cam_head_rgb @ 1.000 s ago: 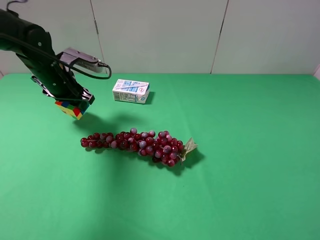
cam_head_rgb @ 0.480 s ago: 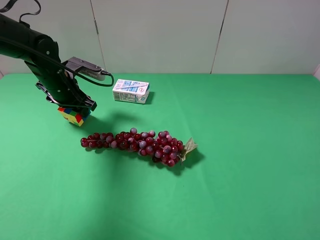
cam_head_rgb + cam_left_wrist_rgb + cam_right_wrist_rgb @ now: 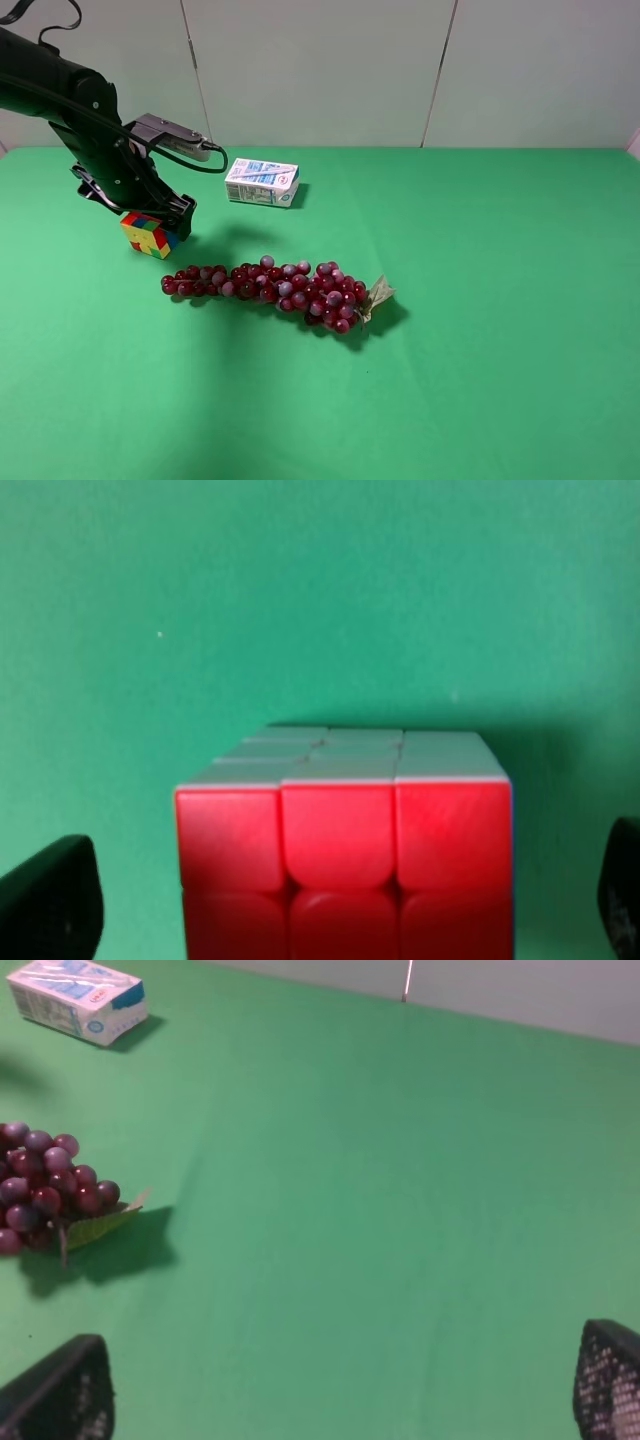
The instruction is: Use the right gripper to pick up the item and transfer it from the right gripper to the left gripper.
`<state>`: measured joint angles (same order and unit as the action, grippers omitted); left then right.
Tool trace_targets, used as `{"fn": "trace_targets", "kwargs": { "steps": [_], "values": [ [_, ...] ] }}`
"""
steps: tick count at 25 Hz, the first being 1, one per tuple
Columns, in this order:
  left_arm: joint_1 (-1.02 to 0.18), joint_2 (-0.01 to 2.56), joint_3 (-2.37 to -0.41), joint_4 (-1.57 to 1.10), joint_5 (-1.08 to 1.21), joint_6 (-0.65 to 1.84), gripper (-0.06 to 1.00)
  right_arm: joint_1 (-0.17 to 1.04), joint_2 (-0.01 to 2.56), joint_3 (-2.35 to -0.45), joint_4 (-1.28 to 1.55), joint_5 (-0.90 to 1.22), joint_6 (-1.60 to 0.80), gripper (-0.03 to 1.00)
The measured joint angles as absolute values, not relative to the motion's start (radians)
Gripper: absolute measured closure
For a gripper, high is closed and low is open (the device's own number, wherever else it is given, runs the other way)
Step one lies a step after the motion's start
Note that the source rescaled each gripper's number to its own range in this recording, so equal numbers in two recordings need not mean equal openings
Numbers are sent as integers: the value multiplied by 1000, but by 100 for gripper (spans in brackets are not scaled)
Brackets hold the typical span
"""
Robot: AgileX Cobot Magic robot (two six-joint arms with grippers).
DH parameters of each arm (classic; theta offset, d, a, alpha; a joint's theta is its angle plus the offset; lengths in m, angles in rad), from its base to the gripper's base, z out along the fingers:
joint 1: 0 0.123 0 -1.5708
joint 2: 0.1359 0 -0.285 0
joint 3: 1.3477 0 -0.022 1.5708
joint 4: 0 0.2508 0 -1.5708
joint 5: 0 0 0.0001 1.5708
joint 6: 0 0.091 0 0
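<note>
Bright, even light falls from above onto the green bench (image 3: 480,300). Soft shadows lie just beside the grapes (image 3: 275,283) and the carton (image 3: 261,182). In the left wrist view the cube (image 3: 343,850) looks slightly blurred, its red face glowing.

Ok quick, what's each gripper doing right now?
Left gripper: open, fingers apart on either side of the cube, which sits on the table.
Right gripper: open, holding nothing.
</note>
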<state>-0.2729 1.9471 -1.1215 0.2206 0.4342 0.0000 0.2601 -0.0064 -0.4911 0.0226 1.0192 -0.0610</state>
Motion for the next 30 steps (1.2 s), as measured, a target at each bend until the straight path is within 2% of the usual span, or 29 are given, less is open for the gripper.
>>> {"fn": "trace_targets", "kwargs": {
  "steps": [10, 30],
  "values": [
    [-272, 1796, -1125, 221, 590, 0, -5, 260, -6, -491, 23, 1019, -61, -3],
    [-272, 1184, -1126, 179, 1075, -6, -5, 260, -6, -491, 23, 1021, -61, -3]
  ]
}}
